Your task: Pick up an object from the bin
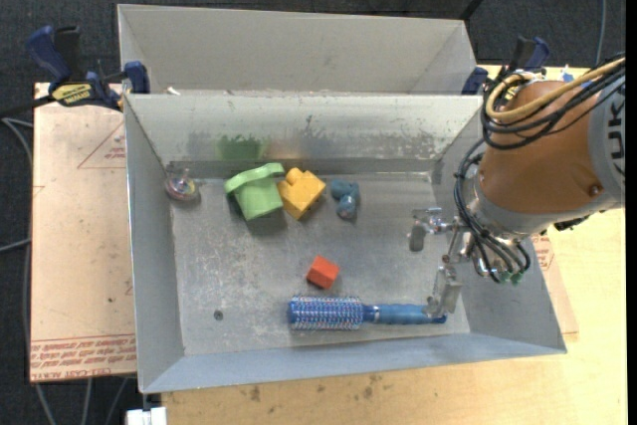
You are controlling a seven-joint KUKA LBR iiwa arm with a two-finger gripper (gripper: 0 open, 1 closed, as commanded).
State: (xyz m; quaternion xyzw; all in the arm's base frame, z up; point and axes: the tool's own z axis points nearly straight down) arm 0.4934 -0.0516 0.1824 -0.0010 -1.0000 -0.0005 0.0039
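Big rounded orange cover (542, 159) on wrist, right side of frame, smooth, slightly glossy. Black + yellowish cables (510, 93) looped over its top. More dark cables w/ a green bit bunched underneath. Grey arm link (615, 139) at far right edge. Two thin silver metal fingers (445, 292) left of cover.

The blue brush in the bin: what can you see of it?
The blue brush lies flat on the bin floor, along the lower wall. Its rounded head, at left, is thick with pale-tipped bristles; a slim, smooth, plastic-looking handle runs right. The handle's tip lies by the lower finger of the open end effector; whether they touch is unclear. A small orange block sits above it, apart.
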